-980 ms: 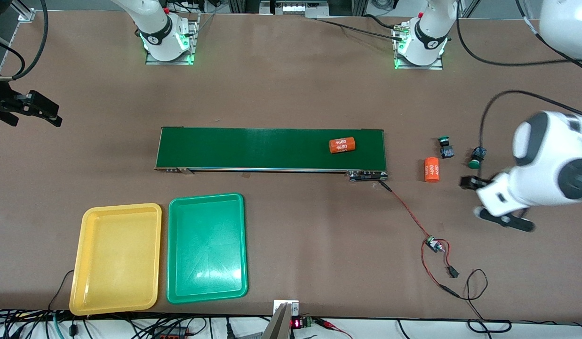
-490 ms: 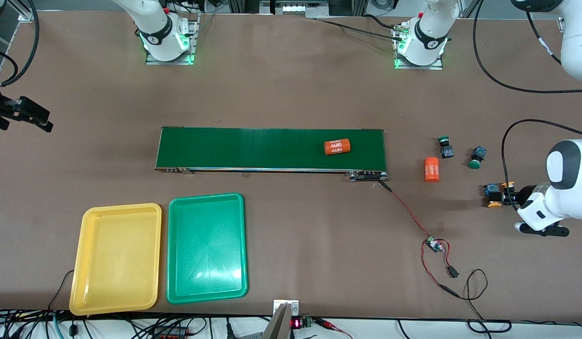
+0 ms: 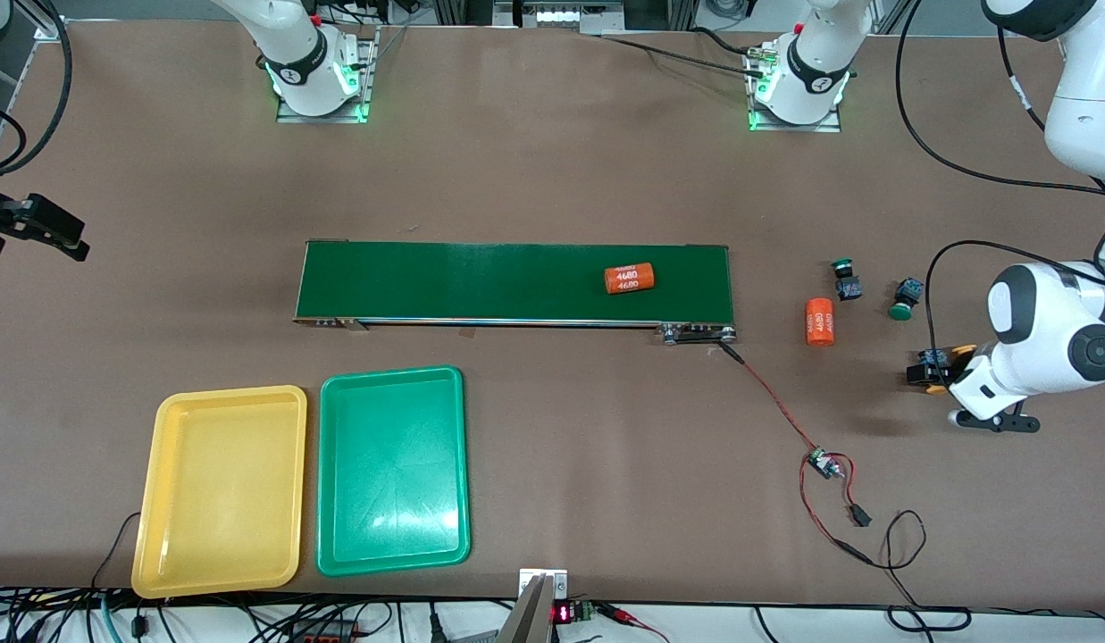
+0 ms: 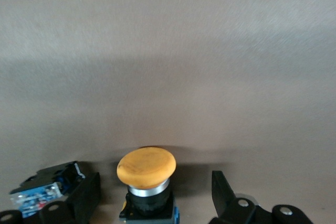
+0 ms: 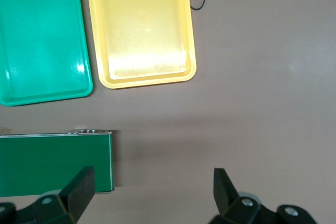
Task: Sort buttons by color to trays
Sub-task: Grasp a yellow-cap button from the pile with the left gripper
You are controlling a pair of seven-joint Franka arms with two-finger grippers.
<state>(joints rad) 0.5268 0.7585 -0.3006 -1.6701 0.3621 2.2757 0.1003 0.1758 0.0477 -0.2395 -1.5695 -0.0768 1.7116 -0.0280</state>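
My left gripper (image 3: pixel 929 369) (image 4: pixel 153 184) is low over the table at the left arm's end, open, with its fingers (image 4: pixel 227 198) on either side of a yellow-orange button (image 4: pixel 146 167) (image 3: pixel 938 386), apart from it. A second button's blue-and-black body (image 4: pixel 32 196) lies just outside one finger. Two green buttons (image 3: pixel 843 277) (image 3: pixel 903 300) lie a little farther from the front camera. The yellow tray (image 3: pixel 230 394) (image 5: pixel 140 30) and green tray (image 3: pixel 393 374) (image 5: pixel 39 35) sit side by side near the front edge. My right gripper (image 3: pixel 47 230) (image 5: pixel 152 182) hangs open and holds nothing.
A long dark-green conveyor belt (image 3: pixel 481 281) (image 5: pixel 52 163) crosses the middle and carries an orange "4680" cylinder (image 3: pixel 629 278). Another orange cylinder (image 3: pixel 819 321) lies on the table beside the belt's end. A red wire with a small circuit board (image 3: pixel 823 464) trails toward the front edge.
The left gripper has swung in and settled around the yellow-orange button, its fingers narrowing a little. The cylinder on the belt has moved toward the right arm's end. The right gripper has drifted slightly.
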